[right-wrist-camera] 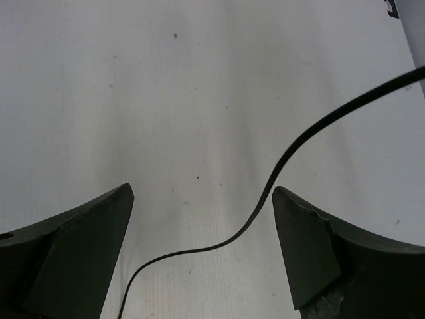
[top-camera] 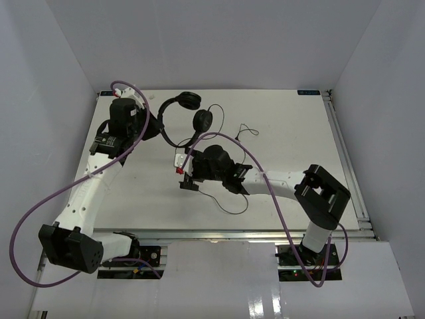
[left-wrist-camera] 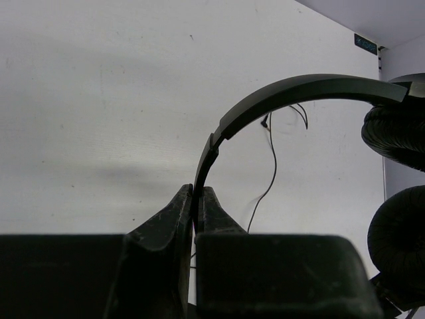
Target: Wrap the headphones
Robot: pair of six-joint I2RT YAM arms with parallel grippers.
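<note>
The black headphones hang above the white table, their thin headband arching between two round ear cups. My left gripper is shut on the headband; in the left wrist view its jaws pinch the band's lower end, with both ear cups at the right. The thin black cord runs from the cups toward the front and loops on the table. My right gripper is open, low over the table, and the cord passes loosely between its fingers without being pinched.
Purple arm cables loop at the left and across the middle of the table. The cord's end lies right of the headphones. White walls enclose the table on three sides; a metal rail runs along the right edge.
</note>
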